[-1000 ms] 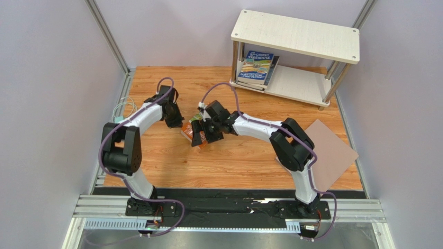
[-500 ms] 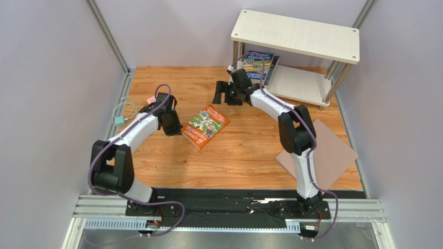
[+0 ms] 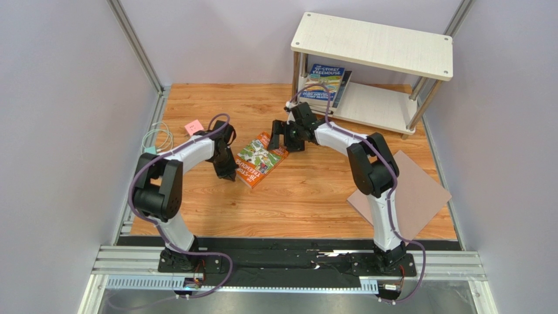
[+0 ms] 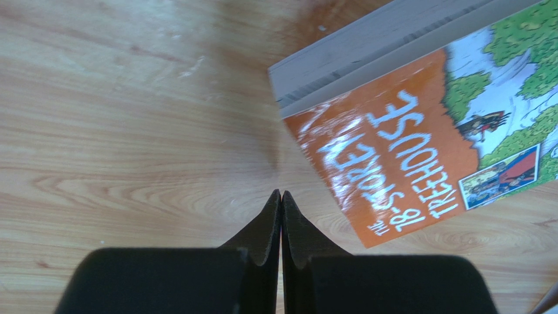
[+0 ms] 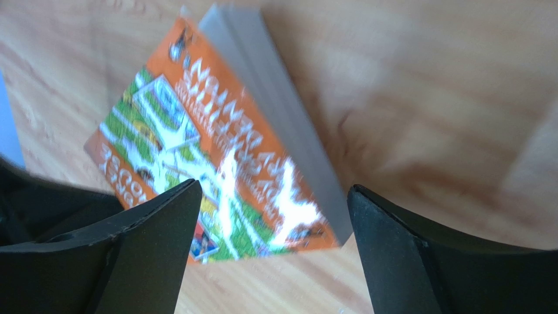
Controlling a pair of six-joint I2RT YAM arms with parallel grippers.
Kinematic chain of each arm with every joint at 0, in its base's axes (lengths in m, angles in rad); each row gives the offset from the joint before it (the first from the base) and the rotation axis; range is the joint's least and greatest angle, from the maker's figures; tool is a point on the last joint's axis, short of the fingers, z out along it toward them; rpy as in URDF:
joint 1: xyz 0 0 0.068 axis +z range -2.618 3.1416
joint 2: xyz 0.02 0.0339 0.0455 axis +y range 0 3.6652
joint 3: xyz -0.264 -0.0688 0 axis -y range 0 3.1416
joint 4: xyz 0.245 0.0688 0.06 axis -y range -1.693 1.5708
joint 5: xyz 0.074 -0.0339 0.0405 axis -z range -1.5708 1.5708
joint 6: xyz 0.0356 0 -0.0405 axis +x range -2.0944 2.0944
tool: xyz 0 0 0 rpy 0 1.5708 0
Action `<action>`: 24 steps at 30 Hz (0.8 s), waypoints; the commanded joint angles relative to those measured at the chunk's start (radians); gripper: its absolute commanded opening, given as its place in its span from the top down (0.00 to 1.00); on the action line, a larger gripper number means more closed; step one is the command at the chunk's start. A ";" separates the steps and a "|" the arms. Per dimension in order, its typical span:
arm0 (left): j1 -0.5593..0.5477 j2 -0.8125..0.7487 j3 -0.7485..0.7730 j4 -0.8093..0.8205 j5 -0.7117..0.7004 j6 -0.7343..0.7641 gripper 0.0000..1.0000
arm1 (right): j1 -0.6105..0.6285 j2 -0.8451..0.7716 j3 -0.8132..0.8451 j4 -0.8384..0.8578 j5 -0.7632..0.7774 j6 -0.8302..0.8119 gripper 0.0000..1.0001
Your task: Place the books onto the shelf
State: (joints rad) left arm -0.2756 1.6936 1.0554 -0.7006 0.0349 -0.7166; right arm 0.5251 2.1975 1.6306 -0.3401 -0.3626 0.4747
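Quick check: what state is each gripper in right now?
Left gripper: shut, empty, beside the orange book.
Right gripper: open, empty, over the same book.

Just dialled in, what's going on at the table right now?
One orange Treehouse book lies flat on the table, held by neither arm. The right hand hovers open over its far end; the left hand is shut, its tip beside the left corner. Other books are already on the shelf, lower board.
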 commanded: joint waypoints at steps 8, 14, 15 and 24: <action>-0.082 0.123 0.141 -0.048 -0.078 -0.040 1.00 | 0.194 -0.260 -0.296 0.067 -0.087 0.047 0.09; -0.082 0.123 0.212 -0.045 -0.125 -0.006 1.00 | 0.352 -0.364 -0.393 0.062 -0.119 0.064 0.09; -0.082 0.138 0.251 -0.048 -0.125 0.003 1.00 | 0.374 -0.380 -0.406 0.056 -0.121 0.064 0.09; -0.082 0.129 0.379 -0.079 -0.144 0.080 1.00 | 0.426 -0.490 -0.410 -0.017 -0.041 0.027 0.08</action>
State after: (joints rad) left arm -0.3489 1.8828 1.4136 -0.7670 -0.1280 -0.6712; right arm 0.9985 1.8156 1.1915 -0.3779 -0.4400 0.5240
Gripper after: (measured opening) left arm 0.000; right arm 0.917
